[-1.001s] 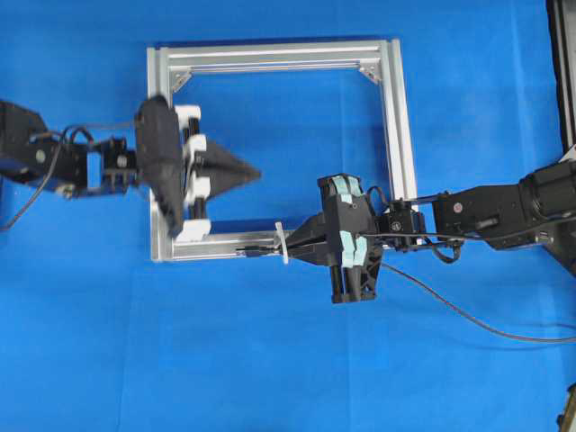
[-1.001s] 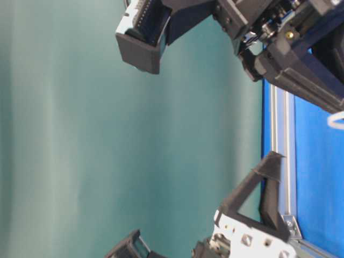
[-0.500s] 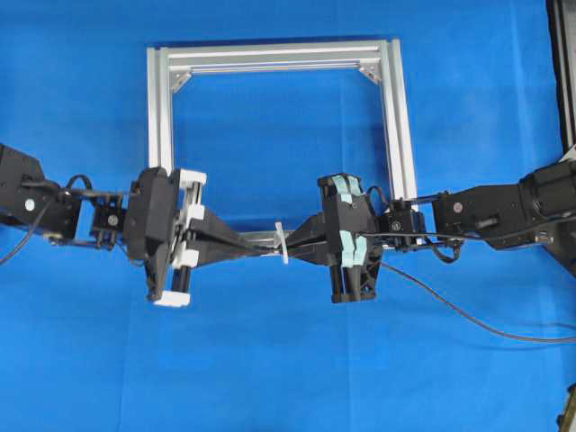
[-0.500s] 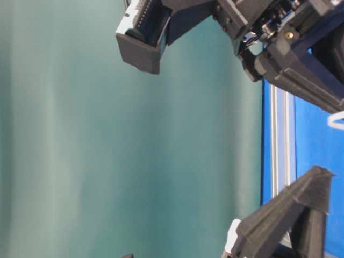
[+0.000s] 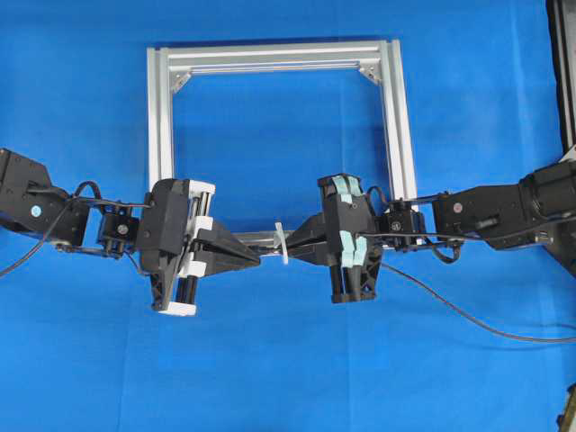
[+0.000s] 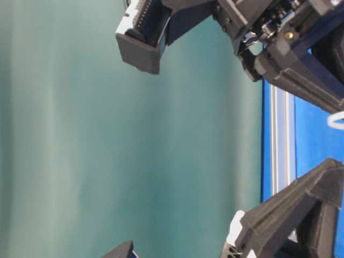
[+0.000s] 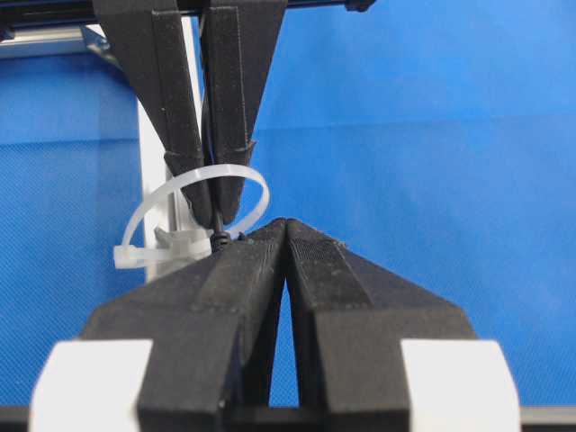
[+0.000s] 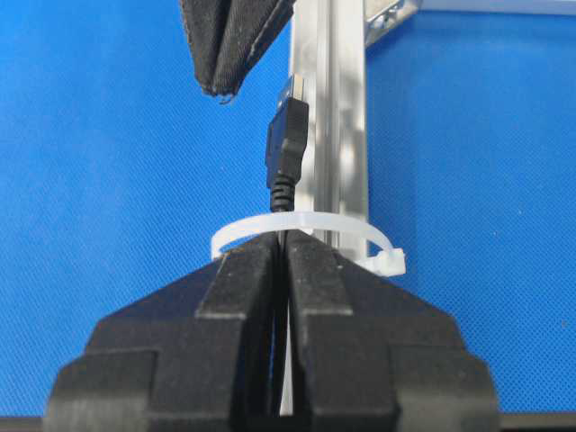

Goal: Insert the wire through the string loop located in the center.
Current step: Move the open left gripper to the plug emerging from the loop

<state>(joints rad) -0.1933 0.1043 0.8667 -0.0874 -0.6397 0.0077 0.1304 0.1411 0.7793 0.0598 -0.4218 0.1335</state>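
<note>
- Right gripper (image 8: 281, 255): fingers pressed together, pinching the wire (image 8: 286, 162) just behind its plug; in the right wrist view the black plug with metal tip sticks out beyond the fingertips.
- Wire: plug end passes through the string loop (image 8: 301, 225) and lies along the silver aluminium frame (image 8: 335, 108); in the overhead view the cable trails from the right gripper (image 5: 306, 250) off toward the right edge.
- String loop: thin white cable tie, upright on the lower rail of the frame (image 5: 162, 117), between the two grippers in the overhead view (image 5: 282, 243).
- Left gripper (image 7: 284, 225): fingers closed tip to tip, nothing seen between them; tips just beside the loop (image 7: 202, 211) on the side opposite the right gripper. Whether they touch the plug cannot be told.
- Change from one second earlier: the left gripper (image 5: 256, 257) was up inside the frame, well apart from the loop; it now sits at the lower rail facing the right gripper. Right gripper, wire and loop unchanged.
- Blue table cover (image 5: 288, 378): beneath everything.
</note>
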